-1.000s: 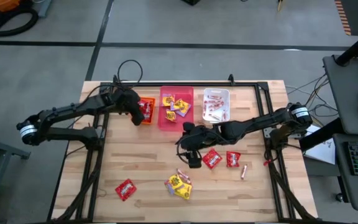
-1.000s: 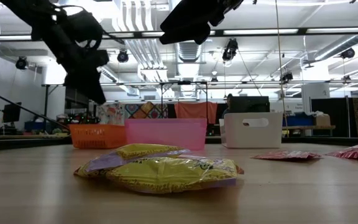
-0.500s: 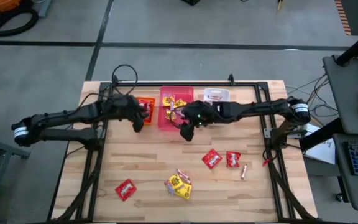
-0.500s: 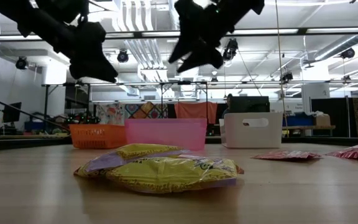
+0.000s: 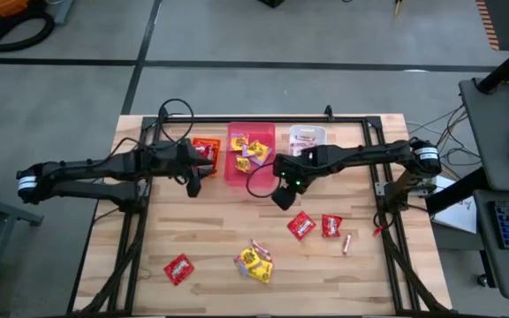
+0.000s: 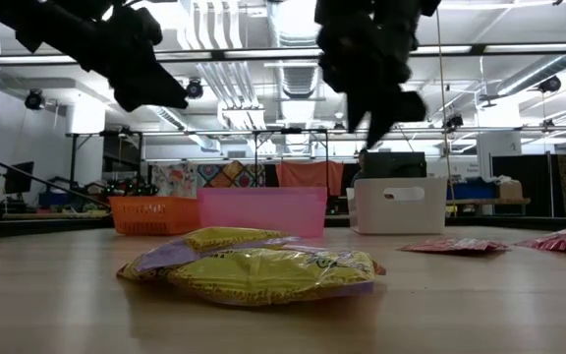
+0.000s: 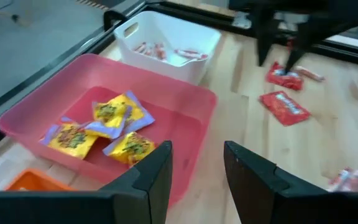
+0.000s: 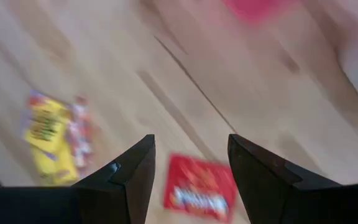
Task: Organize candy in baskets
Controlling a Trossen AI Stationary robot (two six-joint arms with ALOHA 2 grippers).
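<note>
Three baskets stand in a row at the table's far edge: orange [image 5: 207, 152], pink [image 5: 251, 152] holding yellow packets [image 7: 104, 127], and white [image 5: 307, 141] holding red-and-white sticks [image 7: 166, 53]. Loose candy lies on the table: two red packets [image 5: 301, 225] [image 5: 331, 226], a stick [image 5: 346, 243], yellow packets [image 5: 254, 262] and another red packet [image 5: 178, 268]. My left gripper [image 5: 193, 184] hangs open just in front of the orange basket, nothing between its fingers [image 7: 197, 149]. My right gripper [image 5: 283, 196] hangs open in front of the pink basket, above the bare wood, with a red packet [image 8: 201, 186] below it.
A black metal frame [image 5: 263, 121] runs along the table's far edge and down both sides. Bare wood lies between the baskets and the loose candy. In the low view both grippers [image 6: 165, 93] [image 6: 381, 118] hang well above the tabletop.
My left gripper has drawn back from over the orange basket toward the near edge, rising a little and tipping closer to level. My right gripper swung up from above the red packets to the pink basket's near side, rolled its wrist, then came back toward the right, fingers pointing down.
</note>
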